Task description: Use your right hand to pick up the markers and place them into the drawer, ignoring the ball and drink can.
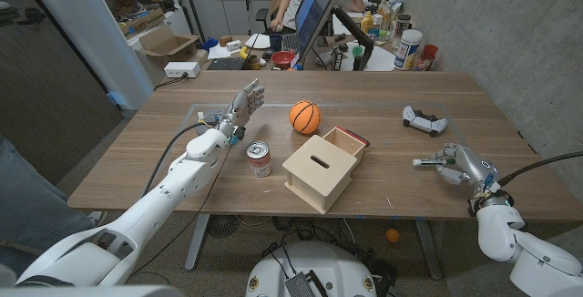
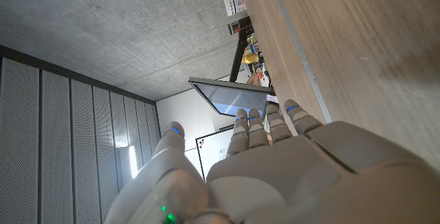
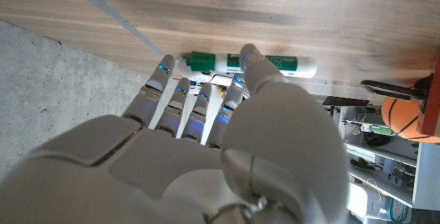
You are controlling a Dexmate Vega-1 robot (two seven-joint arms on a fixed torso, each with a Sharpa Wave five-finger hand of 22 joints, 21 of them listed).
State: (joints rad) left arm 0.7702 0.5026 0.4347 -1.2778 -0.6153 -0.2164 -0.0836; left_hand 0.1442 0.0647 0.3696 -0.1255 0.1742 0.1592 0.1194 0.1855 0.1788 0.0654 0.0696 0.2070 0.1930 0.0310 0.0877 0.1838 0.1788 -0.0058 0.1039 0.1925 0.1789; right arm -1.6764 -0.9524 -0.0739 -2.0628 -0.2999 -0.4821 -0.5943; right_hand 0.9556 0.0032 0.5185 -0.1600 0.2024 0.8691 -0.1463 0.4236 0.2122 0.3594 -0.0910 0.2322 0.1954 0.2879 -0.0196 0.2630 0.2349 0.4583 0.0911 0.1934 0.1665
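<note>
Right wrist view: right hand fingers bracket the marker, grip unclear. A loose pinch could roll it away. Left hand fingers spread, empty.

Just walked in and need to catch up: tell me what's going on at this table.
The robot's right hand is pinching a green-capped marker between thumb and fingers, low over the wooden table on its right side. The wooden box stands mid-table with its drawer pulled open toward the far side. The left hand is raised with its fingers apart, holding nothing. The basketball, drink can and a white game controller lie untouched.
</note>
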